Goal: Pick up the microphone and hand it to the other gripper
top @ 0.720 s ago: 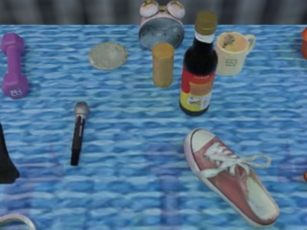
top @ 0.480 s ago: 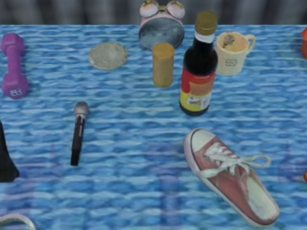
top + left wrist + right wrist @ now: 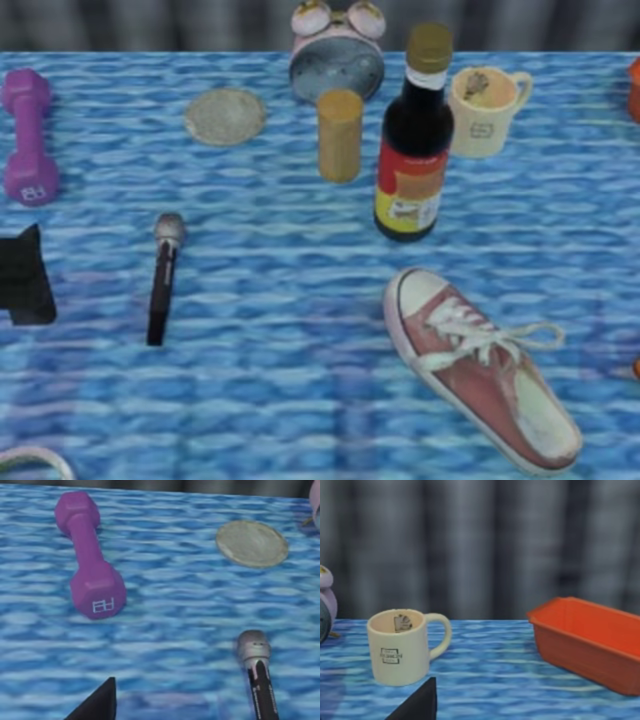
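- The microphone [image 3: 162, 276] is lying flat on the blue rippled table [image 3: 300, 400], at its left side, untouched.
- The left gripper [image 3: 26, 280] is hovering near it at the table's left edge; whether its jaws are parted cannot be told.
- The slim, smooth black handle is likely to roll or slip from an off-centre pinch.
- Its round mesh head [image 3: 253, 647] is sitting near the purple dumbbell [image 3: 89, 555].
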{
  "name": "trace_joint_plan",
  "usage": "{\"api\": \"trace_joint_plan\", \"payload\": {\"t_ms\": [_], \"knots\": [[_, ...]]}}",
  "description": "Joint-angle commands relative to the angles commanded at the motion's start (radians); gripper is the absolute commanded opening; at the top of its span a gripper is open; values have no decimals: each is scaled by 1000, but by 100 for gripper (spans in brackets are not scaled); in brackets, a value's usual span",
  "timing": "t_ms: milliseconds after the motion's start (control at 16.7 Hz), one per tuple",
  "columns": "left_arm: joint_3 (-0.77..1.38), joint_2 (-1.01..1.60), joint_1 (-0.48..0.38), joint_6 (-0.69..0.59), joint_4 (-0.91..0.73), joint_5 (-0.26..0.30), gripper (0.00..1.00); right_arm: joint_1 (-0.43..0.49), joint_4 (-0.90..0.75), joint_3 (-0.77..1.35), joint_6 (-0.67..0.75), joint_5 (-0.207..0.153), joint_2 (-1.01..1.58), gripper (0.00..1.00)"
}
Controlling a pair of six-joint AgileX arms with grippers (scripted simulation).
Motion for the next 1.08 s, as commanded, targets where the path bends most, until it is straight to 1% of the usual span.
{"api": "trace_joint_plan", "payload": {"t_ms": [360,600,840,1080], "knots": [[386,628,-78,-69,-281,8,100,0,0,0,0,0,0,100],[619,964,-126,-111,-445,15,100,0,0,0,0,0,0,100],[799,1217,-161,-143,-558,21,100,0,0,0,0,0,0,100],[890,1330,-178,-157,-608,24,100,0,0,0,0,0,0,100]]}}
